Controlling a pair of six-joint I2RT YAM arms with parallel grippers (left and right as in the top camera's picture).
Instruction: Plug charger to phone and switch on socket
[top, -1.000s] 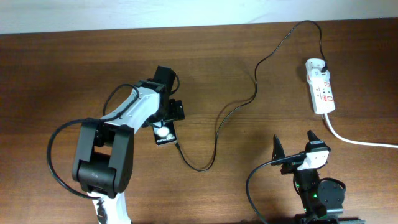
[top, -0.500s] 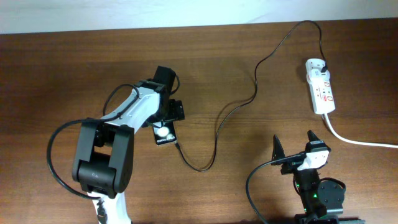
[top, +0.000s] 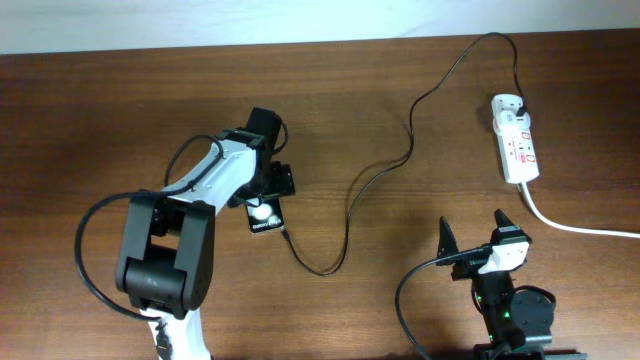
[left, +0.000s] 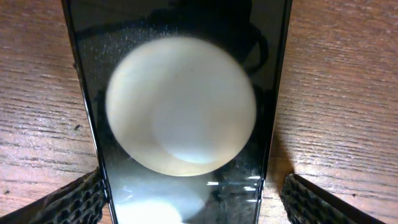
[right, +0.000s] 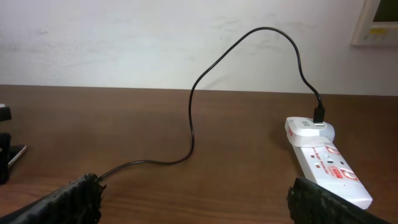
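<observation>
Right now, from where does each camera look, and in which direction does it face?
Overhead: above the table, facing straight down; left arm and right arm show.
Left wrist: close above the phone, facing down; the left hand straddles it.
Right wrist: low, facing along the table toward socket and charger; right hand at bottom.
Overhead and right wrist share socket and charger.

The phone (left: 180, 62) is glossy black with a white round reflection; the charger's cable is black. The socket (top: 518, 150) is white, marked red, the table (top: 90, 120) brown wood-grain.
</observation>
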